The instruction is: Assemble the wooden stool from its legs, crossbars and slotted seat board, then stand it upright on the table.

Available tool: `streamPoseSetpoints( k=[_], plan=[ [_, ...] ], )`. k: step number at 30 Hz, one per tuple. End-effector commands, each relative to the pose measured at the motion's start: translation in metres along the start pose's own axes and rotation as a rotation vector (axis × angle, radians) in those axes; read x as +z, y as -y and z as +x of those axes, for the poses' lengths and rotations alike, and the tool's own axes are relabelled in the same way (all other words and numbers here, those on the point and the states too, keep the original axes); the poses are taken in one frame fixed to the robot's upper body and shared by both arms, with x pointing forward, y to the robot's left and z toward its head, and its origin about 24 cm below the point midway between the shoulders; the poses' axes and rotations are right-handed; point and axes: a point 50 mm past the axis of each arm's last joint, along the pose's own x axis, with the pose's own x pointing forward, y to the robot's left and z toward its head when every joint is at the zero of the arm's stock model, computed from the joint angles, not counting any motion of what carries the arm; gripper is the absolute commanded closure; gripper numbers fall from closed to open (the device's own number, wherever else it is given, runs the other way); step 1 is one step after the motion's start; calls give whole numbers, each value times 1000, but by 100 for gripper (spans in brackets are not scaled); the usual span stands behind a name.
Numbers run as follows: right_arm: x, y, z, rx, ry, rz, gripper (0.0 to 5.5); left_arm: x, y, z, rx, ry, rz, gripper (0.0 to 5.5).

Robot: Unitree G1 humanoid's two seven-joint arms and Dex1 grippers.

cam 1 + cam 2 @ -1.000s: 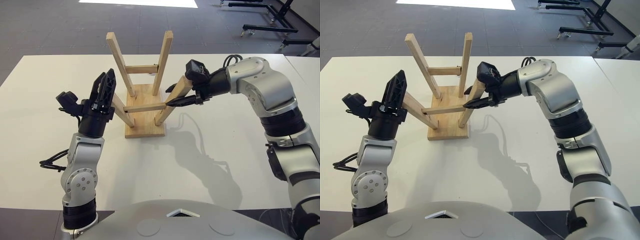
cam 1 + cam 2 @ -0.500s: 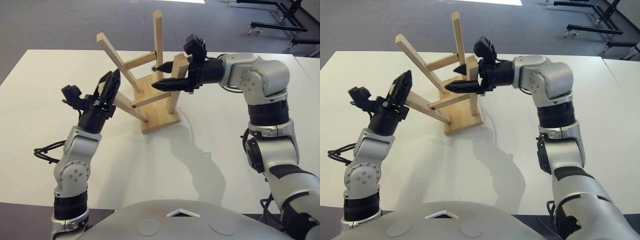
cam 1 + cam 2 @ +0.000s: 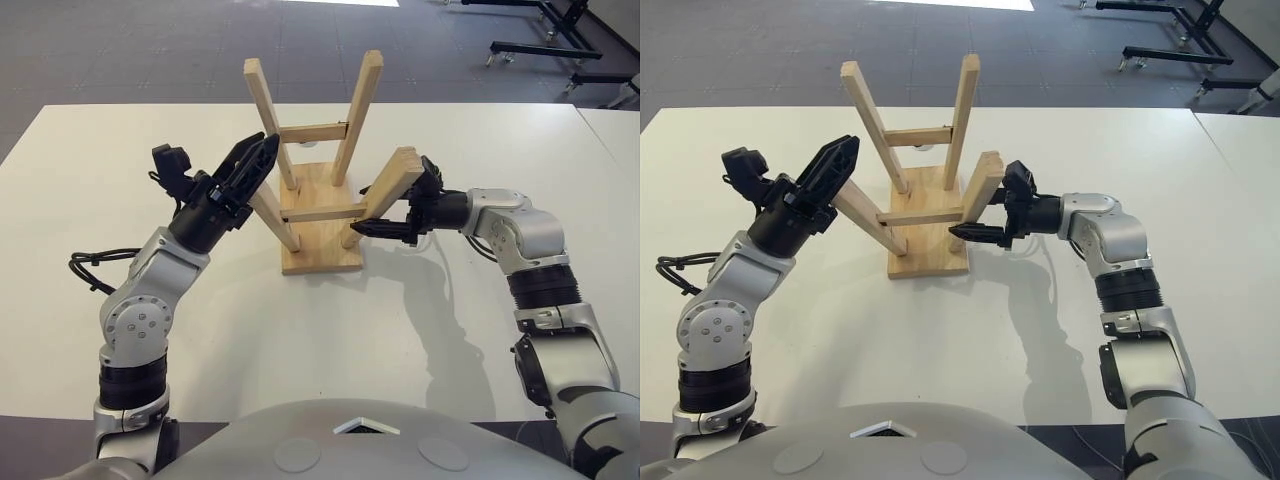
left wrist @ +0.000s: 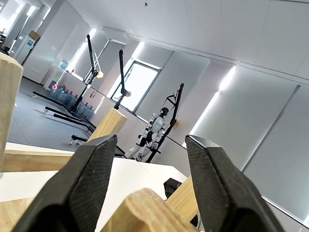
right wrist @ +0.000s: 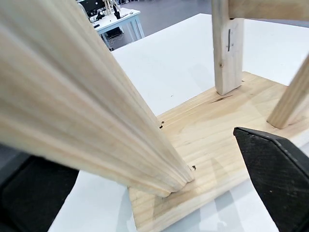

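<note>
The wooden stool stands upside down on the white table, its seat board (image 3: 318, 257) flat and its legs pointing up, joined by crossbars (image 3: 320, 212). My left gripper (image 3: 262, 150) is open at the top of the near left leg (image 3: 272, 215), whose end (image 4: 145, 212) sits between the fingers (image 4: 91, 183). My right gripper (image 3: 365, 227) is open around the near right leg (image 3: 392, 180), about halfway up it. In the right wrist view that leg (image 5: 87, 106) stands apart from one black finger (image 5: 275, 169).
A black cable (image 3: 90, 265) loops off the left forearm above the table. The table's far edge (image 3: 150, 106) lies just behind the stool. A second table (image 3: 615, 125) adjoins at the right. Wheeled frames (image 3: 540, 50) stand on the floor beyond.
Earlier the stool was turned at an angle on the table; now its seat board lies straight. The right gripper has dropped from high on the leg to about halfway up it. The camera has shifted.
</note>
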Motion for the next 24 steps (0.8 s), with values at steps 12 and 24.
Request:
streamPoseSetpoints(
  k=[12, 24],
  plan=[
    [81, -30, -65, 102, 572, -148, 13, 16, -12, -3, -22, -90, 47, 293],
    [120, -73, -8, 171, 735, -259, 13, 21, -13, 8, -71, -132, 61, 293]
  ],
)
